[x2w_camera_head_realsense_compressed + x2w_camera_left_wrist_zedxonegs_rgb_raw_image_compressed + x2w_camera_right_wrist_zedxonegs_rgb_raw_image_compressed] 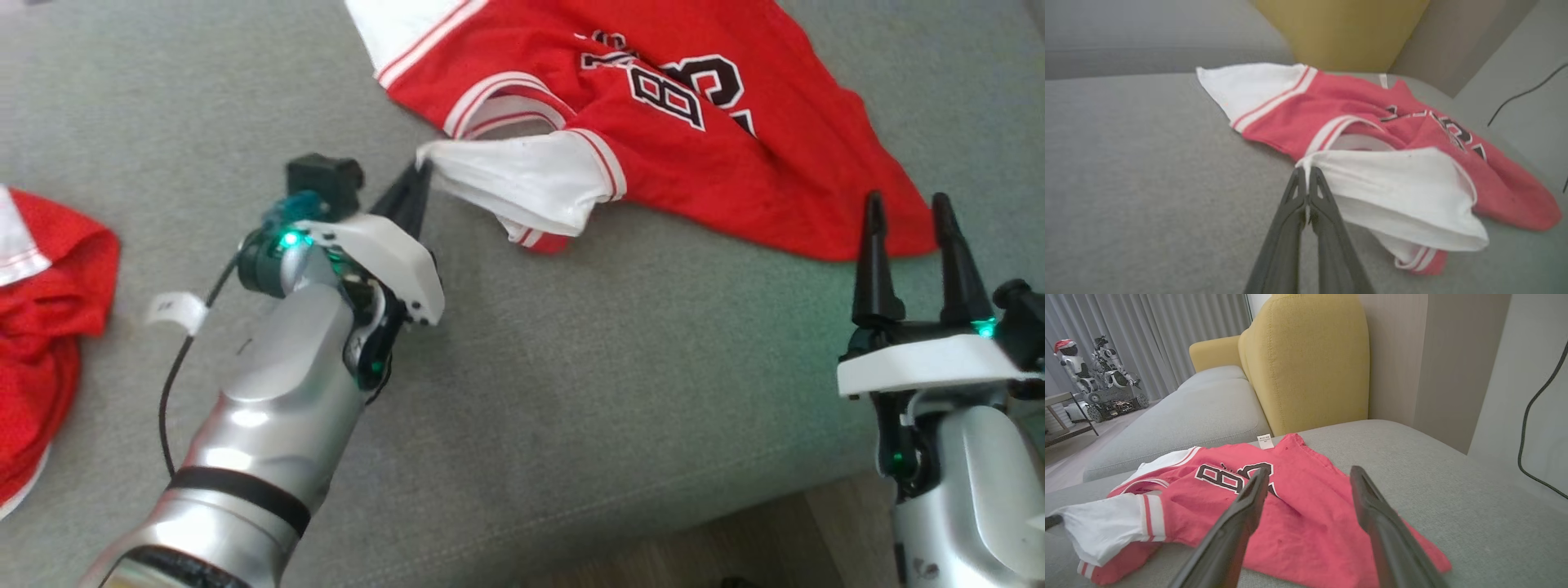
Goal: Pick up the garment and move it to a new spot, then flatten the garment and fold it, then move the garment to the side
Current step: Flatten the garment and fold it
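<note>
A red jersey [710,155] with white sleeves and black lettering lies rumpled on the grey sofa cushion [571,367]. My left gripper [422,166] is shut on the edge of its near white sleeve [522,175], which is lifted slightly off the cushion. The left wrist view has the two fingers pressed together at the sleeve's corner [1306,167], with the sleeve [1404,192] spreading to the right. My right gripper [908,204] stands open just before the jersey's lower right hem, holding nothing. Its fingers frame the jersey [1298,522] in the right wrist view.
A second red and white garment [41,327] lies bunched at the left edge of the cushion. A yellow chair back [1306,355] rises behind the sofa. The cushion's front edge and wooden floor [784,531] lie at the lower right. A black cable [1531,416] hangs at the right.
</note>
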Available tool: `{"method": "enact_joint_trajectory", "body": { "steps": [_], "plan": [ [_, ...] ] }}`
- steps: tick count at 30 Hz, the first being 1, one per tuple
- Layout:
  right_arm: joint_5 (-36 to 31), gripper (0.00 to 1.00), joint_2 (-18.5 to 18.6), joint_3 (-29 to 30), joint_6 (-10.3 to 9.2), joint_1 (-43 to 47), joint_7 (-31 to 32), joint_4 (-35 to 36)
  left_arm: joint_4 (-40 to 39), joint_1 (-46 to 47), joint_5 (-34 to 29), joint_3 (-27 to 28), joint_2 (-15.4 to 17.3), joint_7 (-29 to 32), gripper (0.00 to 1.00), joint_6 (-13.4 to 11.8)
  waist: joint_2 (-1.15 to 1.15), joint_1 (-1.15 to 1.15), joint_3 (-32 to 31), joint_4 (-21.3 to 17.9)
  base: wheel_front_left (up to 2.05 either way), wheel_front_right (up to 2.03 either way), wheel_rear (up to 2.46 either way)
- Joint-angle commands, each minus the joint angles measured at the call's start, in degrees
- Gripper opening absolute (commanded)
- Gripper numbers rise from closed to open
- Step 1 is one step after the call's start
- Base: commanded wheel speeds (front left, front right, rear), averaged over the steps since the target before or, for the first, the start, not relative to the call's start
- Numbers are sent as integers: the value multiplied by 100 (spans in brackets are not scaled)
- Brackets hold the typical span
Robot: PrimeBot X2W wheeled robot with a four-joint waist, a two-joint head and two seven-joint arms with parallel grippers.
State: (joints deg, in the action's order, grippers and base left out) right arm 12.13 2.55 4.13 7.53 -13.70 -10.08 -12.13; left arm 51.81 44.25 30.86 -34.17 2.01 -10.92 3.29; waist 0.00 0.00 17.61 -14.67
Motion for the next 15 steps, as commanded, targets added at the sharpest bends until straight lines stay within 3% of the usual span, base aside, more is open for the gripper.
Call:
{"method": "enact_joint_trajectory", "body": {
  "steps": [1,7,10,15],
  "plan": [
    [-49,100,32,-75,-4,-170,-15,144,-214,172,53,217,88,-119,0,-53,0,0,-94,88,0,0,0],
    [-164,100,32,104,-4,-115,61,64,-948,70,106,753,304,-394,0,-371,0,0,-438,406,0,0,0],
    [-213,100,32,230,-4,-46,191,-66,-1993,-196,-79,1156,520,-405,0,-493,0,0,-659,608,0,0,0],
    [-89,100,32,454,-4,87,429,-489,-2720,-960,-226,1010,757,-272,0,-522,0,0,-837,746,0,0,0]
  ]
}}
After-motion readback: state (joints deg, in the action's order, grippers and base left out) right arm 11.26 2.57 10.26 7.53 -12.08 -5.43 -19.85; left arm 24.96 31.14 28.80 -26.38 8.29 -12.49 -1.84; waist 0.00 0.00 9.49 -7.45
